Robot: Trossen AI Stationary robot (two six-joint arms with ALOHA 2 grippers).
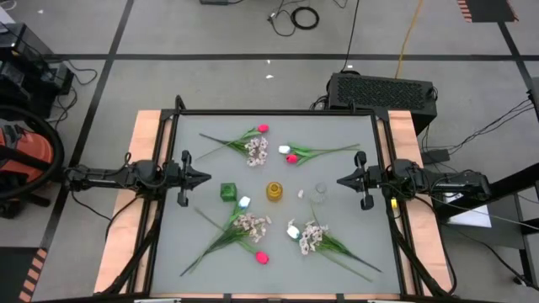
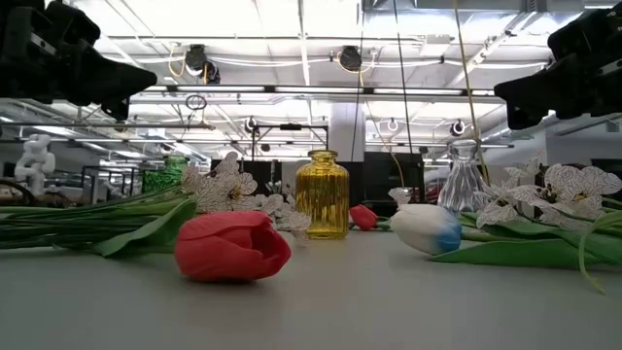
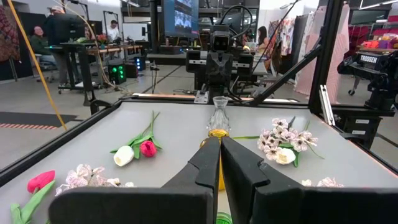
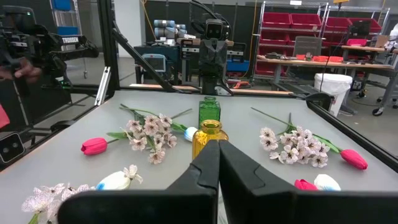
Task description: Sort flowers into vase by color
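Observation:
Three small vases stand in a row at mid-table: green (image 1: 227, 191), yellow (image 1: 275, 191) and clear glass (image 1: 320, 193). Flowers lie flat on the table. On the far side are a pink tulip (image 1: 264, 129), a blossom spray (image 1: 256, 150) and a white and pink tulip pair (image 1: 288, 154). On the near side are a white tulip (image 1: 244, 202), blossoms (image 1: 251, 224), a pink tulip (image 1: 261, 257), another white tulip (image 1: 293, 231) and blossoms (image 1: 310, 237). My left gripper (image 1: 206, 178) hovers shut at the left edge. My right gripper (image 1: 339, 180) hovers shut at the right edge. Each points level toward the vases.
A dark raised frame (image 1: 278, 113) borders the grey table, with wooden side strips (image 1: 143, 151) outside it. A black box (image 1: 381, 91) sits beyond the far right corner. Bare table surface lies between each gripper and the vases. People stand in the room behind (image 3: 62, 28).

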